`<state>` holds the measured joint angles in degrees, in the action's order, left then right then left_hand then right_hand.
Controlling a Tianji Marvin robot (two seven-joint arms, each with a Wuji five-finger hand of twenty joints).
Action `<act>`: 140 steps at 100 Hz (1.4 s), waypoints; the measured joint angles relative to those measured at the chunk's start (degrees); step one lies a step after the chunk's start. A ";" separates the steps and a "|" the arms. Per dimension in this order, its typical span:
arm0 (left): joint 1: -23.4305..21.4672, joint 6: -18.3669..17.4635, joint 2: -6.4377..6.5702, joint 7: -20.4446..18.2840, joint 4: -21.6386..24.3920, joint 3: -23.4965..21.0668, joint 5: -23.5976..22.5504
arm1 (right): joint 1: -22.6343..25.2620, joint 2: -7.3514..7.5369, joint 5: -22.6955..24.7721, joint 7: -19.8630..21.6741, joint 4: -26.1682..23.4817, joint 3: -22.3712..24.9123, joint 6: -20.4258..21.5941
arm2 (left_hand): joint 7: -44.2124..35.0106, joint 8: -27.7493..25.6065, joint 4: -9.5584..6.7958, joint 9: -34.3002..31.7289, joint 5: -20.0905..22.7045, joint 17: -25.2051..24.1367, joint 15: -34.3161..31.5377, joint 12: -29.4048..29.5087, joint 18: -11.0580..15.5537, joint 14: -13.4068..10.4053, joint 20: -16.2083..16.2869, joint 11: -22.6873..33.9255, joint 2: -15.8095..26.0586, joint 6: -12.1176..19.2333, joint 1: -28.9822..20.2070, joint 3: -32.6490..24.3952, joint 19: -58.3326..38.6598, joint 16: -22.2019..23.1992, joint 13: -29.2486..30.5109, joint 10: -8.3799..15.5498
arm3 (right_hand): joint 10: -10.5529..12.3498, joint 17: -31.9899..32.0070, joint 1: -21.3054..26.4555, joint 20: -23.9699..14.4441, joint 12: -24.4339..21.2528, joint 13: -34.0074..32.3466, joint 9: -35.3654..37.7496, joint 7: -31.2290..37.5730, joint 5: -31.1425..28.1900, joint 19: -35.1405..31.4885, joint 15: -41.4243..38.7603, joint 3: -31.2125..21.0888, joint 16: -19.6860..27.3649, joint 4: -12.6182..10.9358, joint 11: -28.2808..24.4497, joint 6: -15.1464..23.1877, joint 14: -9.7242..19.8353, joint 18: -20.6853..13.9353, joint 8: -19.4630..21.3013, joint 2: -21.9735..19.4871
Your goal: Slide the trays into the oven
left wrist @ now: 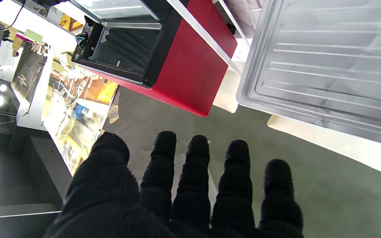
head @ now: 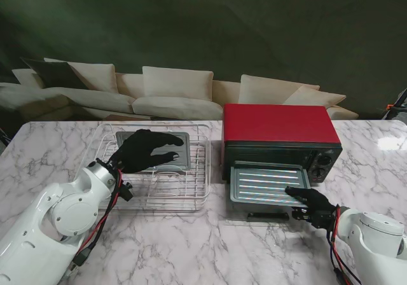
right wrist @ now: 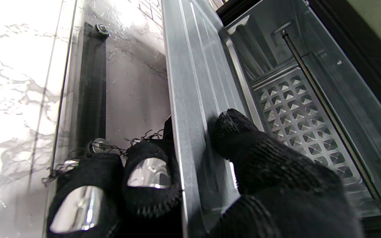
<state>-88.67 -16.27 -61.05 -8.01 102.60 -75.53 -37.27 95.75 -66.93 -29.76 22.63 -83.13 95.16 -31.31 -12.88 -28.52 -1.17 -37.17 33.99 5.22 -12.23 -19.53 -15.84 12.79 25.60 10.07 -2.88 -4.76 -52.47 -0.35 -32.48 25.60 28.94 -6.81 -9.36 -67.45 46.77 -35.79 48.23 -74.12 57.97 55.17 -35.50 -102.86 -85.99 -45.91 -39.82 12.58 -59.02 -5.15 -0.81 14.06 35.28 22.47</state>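
The red oven (head: 280,125) stands right of centre with its glass door folded down toward me. A ribbed metal tray (head: 264,183) sticks out of the oven mouth over the door. My right hand (head: 311,202) is shut on that tray's near right edge; in the right wrist view the thumb (right wrist: 233,132) presses one face of the tray (right wrist: 193,82) and the other fingers (right wrist: 147,172) curl against the opposite face. A second grey tray (head: 184,161) lies on a wire rack (head: 197,196) to the left. My left hand (head: 147,150) hovers over it, fingers spread, holding nothing.
The door's black handle (head: 267,216) lies on the marble just nearer to me than the tray. The oven's knobs (head: 323,161) sit on its right front. A cream sofa (head: 172,91) runs behind the table. The oven cavity (right wrist: 293,112) shows an embossed floor and a heater rod.
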 measured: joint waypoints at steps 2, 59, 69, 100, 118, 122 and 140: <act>0.00 0.00 0.00 0.00 0.00 0.02 0.00 | 0.00 -0.01 -0.03 -0.02 -0.01 0.00 -0.02 | 0.00 0.00 0.00 0.00 0.00 0.00 0.00 0.00 0.00 0.00 0.00 0.00 0.00 0.00 0.00 0.00 0.00 0.00 0.00 0.00 | 0.00 0.00 0.00 0.00 0.00 0.00 0.00 0.00 0.00 0.00 0.00 0.00 0.00 0.00 0.00 0.00 0.00 0.00 0.00 0.00; 0.07 -0.04 0.00 -0.02 -0.01 -0.02 0.00 | 1.50 0.43 0.92 0.97 -1.65 1.09 -2.03 | 0.00 0.00 0.00 0.00 0.00 0.00 0.00 0.00 0.00 0.00 0.00 0.00 0.00 0.00 0.00 0.00 0.00 0.00 0.00 0.00 | 0.00 0.00 0.00 0.00 0.00 0.00 0.00 -0.01 0.00 -0.01 0.00 0.00 0.00 0.00 0.00 0.00 0.00 -0.01 -0.01 0.00; 0.08 -0.04 0.00 0.07 -0.01 0.10 0.00 | 1.08 0.45 0.79 0.89 -1.20 0.84 -1.86 | 0.00 0.00 0.00 0.00 0.00 0.00 0.00 0.00 0.00 0.00 0.00 0.00 0.00 0.00 0.00 0.00 0.00 0.00 0.00 0.00 | 0.00 -0.10 0.00 0.00 -0.01 0.00 0.00 -0.01 0.00 -0.01 0.00 0.00 0.00 0.00 0.00 0.00 0.00 -0.01 -0.02 0.00; -0.05 -0.02 0.00 0.01 0.00 0.00 -0.05 | -1.93 0.37 0.60 0.86 1.83 -0.50 -0.28 | 0.00 0.00 0.00 0.00 0.00 0.00 -0.01 0.00 0.00 0.00 0.00 0.00 0.00 0.00 0.00 0.00 0.00 0.00 0.00 0.00 | 0.00 -0.13 0.00 0.00 -0.05 0.00 0.02 -0.01 0.00 -0.02 0.00 0.00 0.33 0.00 -0.05 -0.13 0.02 -0.01 -0.04 0.00; -0.12 -0.01 0.00 0.01 0.01 0.00 -0.06 | -3.77 0.02 0.56 0.27 3.34 -1.01 -0.66 | 0.00 0.00 0.00 0.00 0.00 0.00 -0.01 0.00 0.00 0.00 0.01 0.00 0.00 0.00 0.00 0.00 0.00 0.00 0.00 0.00 | 0.02 -0.13 0.05 0.00 -0.05 0.00 0.03 -0.01 0.00 -0.02 0.00 -0.06 0.39 0.00 -0.18 -0.71 0.39 -0.01 -0.06 0.00; -0.12 -0.01 0.00 0.01 0.01 -0.01 -0.06 | -4.07 -0.06 0.53 0.09 3.59 -1.10 -0.65 | 0.00 0.00 0.00 0.00 0.00 0.00 -0.01 0.00 0.00 0.00 0.01 0.00 0.00 0.00 0.00 0.00 0.00 0.00 0.00 0.00 | 0.03 -0.13 0.05 0.00 -0.05 0.00 0.04 -0.01 0.00 -0.02 0.00 -0.06 0.39 0.00 -0.21 -0.72 0.42 -0.01 -0.06 0.00; -0.15 -0.01 0.00 0.01 0.03 -0.04 -0.06 | -4.84 -0.42 0.45 -1.58 4.07 -1.64 0.14 | 0.00 0.00 0.00 0.00 0.00 0.00 -0.01 0.00 0.00 0.00 0.01 0.00 0.00 0.00 0.00 0.00 0.00 0.00 0.00 0.00 | 0.66 -0.22 0.05 0.02 -0.05 0.00 0.04 -0.01 0.00 -0.02 0.70 -0.03 0.41 0.00 -0.27 -0.83 0.54 -0.01 -0.09 -0.47</act>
<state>-88.82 -16.29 -61.05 -8.00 102.62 -75.57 -37.33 90.91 -67.36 -29.31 21.05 -79.05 93.52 -31.17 -12.88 -28.52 -1.17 -37.17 33.99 5.21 -12.23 -19.53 -15.84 12.80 25.60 10.07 -2.88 -4.76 -52.47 -0.35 -32.48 25.60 28.94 -6.81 -8.70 -67.68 46.82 -35.77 48.18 -74.12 58.00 55.16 -35.50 -102.88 -85.29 -45.94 -39.41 12.58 -59.29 -5.98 -0.27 14.06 35.19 22.00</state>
